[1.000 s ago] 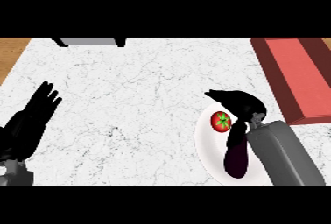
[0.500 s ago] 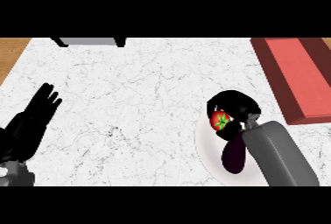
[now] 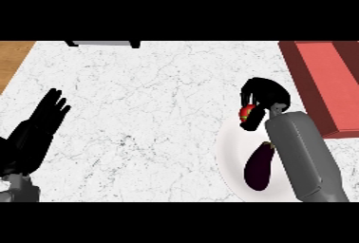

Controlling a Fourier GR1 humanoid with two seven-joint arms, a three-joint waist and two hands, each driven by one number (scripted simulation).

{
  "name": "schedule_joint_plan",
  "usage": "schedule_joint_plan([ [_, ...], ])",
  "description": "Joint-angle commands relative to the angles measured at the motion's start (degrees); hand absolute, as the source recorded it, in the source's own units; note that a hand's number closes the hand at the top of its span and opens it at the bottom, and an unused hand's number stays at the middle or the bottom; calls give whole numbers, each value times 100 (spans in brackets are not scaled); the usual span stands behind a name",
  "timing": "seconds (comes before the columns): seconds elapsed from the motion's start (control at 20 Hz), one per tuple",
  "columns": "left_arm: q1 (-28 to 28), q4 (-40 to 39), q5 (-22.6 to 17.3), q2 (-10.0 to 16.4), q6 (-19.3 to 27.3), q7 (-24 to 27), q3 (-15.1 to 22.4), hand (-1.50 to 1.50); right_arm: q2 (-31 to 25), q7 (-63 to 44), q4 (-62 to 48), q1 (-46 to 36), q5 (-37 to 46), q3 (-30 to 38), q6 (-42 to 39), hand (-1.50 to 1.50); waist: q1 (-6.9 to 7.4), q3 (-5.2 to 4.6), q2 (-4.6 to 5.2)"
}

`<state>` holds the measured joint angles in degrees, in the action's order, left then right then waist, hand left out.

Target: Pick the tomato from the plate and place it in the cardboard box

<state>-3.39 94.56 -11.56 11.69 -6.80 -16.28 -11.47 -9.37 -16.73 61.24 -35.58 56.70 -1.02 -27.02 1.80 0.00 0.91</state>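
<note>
My right hand [image 3: 265,96] is curled round the red tomato [image 3: 247,113], of which only a small red patch shows between the fingers and thumb. The tomato is held above the far end of the white plate [image 3: 230,147], which lies at the counter's right. A dark purple eggplant [image 3: 257,168] stays lying on the plate beside my right forearm. The box [image 3: 324,80], reddish in colour, stands along the counter's right edge, just right of the hand. My left hand [image 3: 38,130] rests open at the left edge, fingers up.
A grey object [image 3: 104,43] sits at the counter's far edge, left of centre. The wooden floor [image 3: 13,59] shows past the counter's left edge. White marble counter [image 3: 154,109] stretches between the two hands.
My right hand closed round the tomato on the plate and has lifted it up and away from me, toward the box. The left hand has not moved.
</note>
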Motion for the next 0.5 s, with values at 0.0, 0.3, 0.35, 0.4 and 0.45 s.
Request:
schedule_joint_plan([
  [0.0, -126, 65, -17, 6, -18, -138, 81, 0, 129, -1562, -777, -691, 125, 969, 596, 150, 196, 6, 73],
  [0.3, -98, -135, 37, -8, -129, 116, 107, 0, -8, -2349, -2096, -2017, 632, 1164, 1559, 150, 237, 1, 48],
  [0.35, -186, -48, -112, 22, -163, -49, 66, 0, 28, -2261, -2434, -2013, 754, 1130, 1934, 150, 267, 6, 62],
  [0.4, -280, -136, 200, -169, 106, 6, 256, 0, -23, -2370, -2494, -2324, 807, 1118, 1926, 150, 190, 4, 47],
  [0.45, -235, 97, 97, -148, 100, -151, 233, 0, -2, -2417, -2625, -2500, 865, 1119, 2107, 150, 228, 6, 34],
])
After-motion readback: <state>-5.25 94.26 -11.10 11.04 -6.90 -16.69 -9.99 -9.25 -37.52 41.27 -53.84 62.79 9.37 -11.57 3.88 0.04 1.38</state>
